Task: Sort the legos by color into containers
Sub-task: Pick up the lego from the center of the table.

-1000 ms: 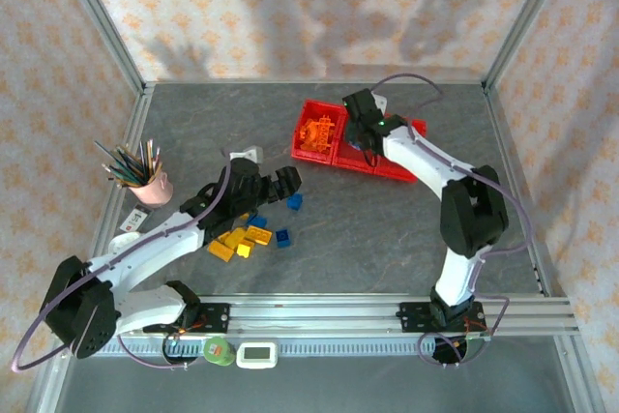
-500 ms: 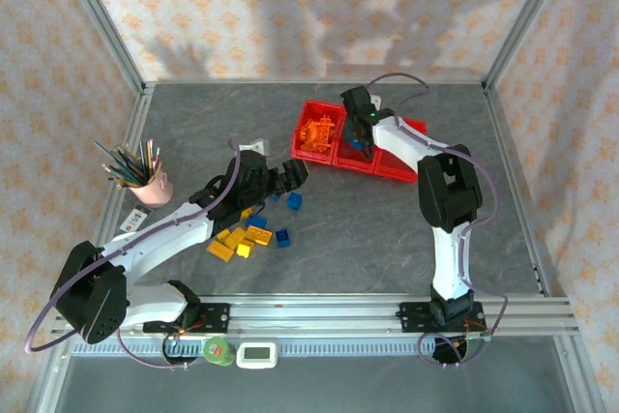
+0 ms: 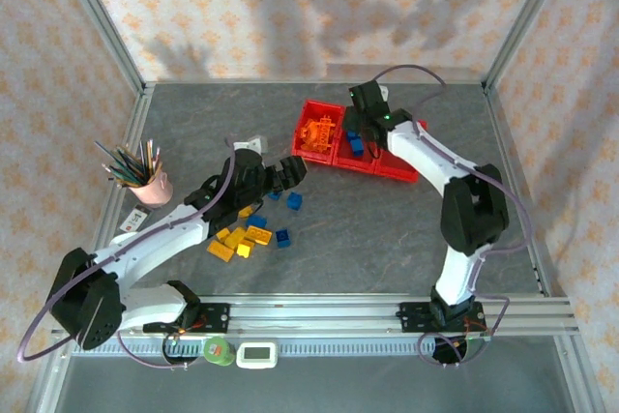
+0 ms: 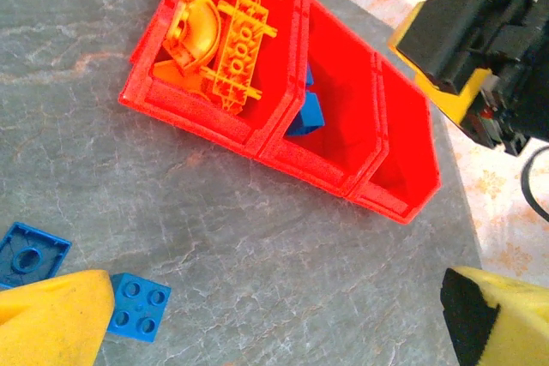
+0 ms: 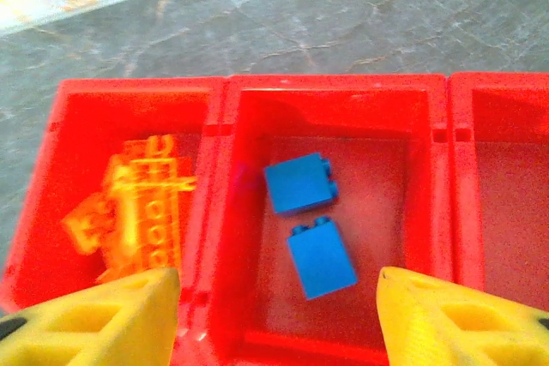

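Note:
The red containers [image 3: 385, 167] lie at the back centre of the table as three joined bins. Orange legos [image 5: 137, 207] fill the left bin. Two blue bricks [image 5: 300, 183] [image 5: 322, 256] rest in the middle bin, and the right bin [image 5: 515, 203] holds nothing visible. My right gripper [image 5: 279, 319] hovers open above the middle bin, nothing between its fingers. My left gripper [image 4: 274, 323] is open over bare table short of the bins, with a blue brick [image 4: 137, 304] by its left finger. Loose yellow legos [image 3: 237, 239] and blue legos [image 3: 282, 237] lie beside the left arm.
A pink cup of coloured pencils [image 3: 150, 181] stands at the left. A small white object [image 3: 250, 154] lies behind the left arm. Metal frame posts and patterned walls enclose the table. Open grey surface stretches between the loose legos and the bins.
The right gripper has drawn up and back slightly over the middle bin. The left gripper has shifted a little toward the bins.

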